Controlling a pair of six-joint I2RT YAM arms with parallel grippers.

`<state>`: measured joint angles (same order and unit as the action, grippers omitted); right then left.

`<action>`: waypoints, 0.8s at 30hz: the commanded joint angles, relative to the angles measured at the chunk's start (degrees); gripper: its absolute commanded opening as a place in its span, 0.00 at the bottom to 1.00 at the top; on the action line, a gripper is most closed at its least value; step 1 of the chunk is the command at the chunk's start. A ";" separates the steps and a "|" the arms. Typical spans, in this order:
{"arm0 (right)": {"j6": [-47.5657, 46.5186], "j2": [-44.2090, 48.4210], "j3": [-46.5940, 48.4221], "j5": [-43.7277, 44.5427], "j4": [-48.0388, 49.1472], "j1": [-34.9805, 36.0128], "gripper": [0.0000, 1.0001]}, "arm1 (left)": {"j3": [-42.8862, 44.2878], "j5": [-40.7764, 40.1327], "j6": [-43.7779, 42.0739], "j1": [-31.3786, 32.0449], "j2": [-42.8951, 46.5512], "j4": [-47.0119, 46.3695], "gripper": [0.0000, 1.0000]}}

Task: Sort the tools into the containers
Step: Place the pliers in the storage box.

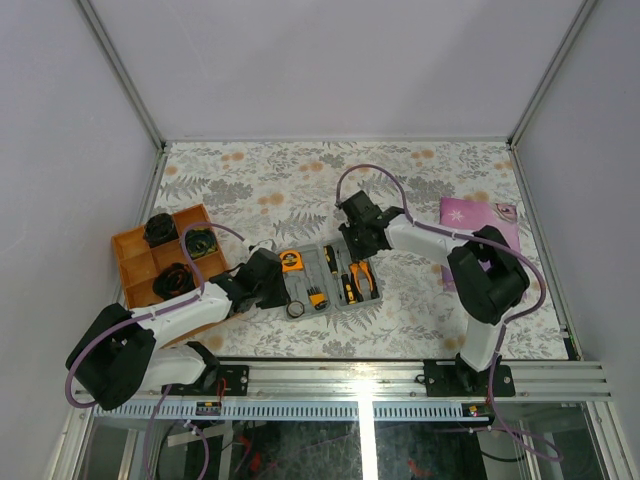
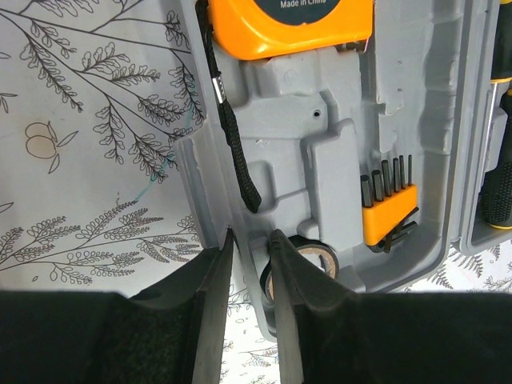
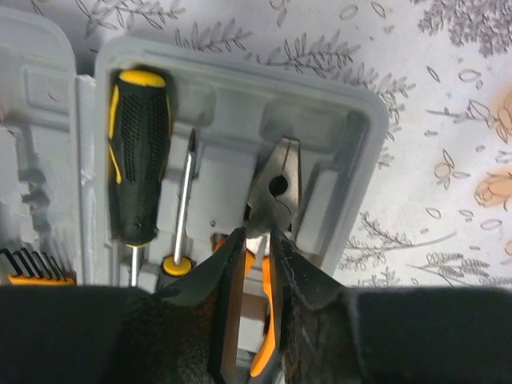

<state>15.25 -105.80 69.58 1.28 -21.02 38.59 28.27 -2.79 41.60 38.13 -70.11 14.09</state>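
Note:
The grey tool case (image 1: 333,303) lies open mid-table. Its left half holds the orange tape measure (image 2: 296,24), the bit set (image 2: 388,204) and the black tape ring (image 2: 316,260). Its right half (image 3: 352,144) holds the black-and-yellow screwdriver (image 3: 138,160), a thin screwdriver (image 3: 186,192) and the pliers (image 3: 276,188), which lie in their recess. My left gripper (image 2: 250,240) is closed across the case's left rim. My right gripper (image 3: 256,240) is slightly open above the pliers just behind the pivot.
An orange divided tray (image 1: 135,245) with black items in its compartments stands at the left, close to my left arm. A purple star-patterned cloth (image 1: 465,212) lies at the right. The tablecloth has a floral print.

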 commanded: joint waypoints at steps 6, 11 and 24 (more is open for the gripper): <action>1.99 10.19 -1.44 4.40 -1.91 0.52 0.31 | -0.01 -0.12 -0.38 -0.25 0.31 -0.81 0.23; 2.49 10.26 -3.94 2.84 -3.04 0.52 0.40 | -0.15 -0.01 -0.30 -0.23 0.27 -0.98 0.23; 4.05 9.18 -6.57 0.09 -1.84 1.74 0.42 | -0.23 0.45 -0.03 -0.25 0.27 -1.17 0.23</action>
<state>18.48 -96.03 62.70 2.94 -23.94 39.48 28.27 -2.79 41.65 38.13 -70.04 14.04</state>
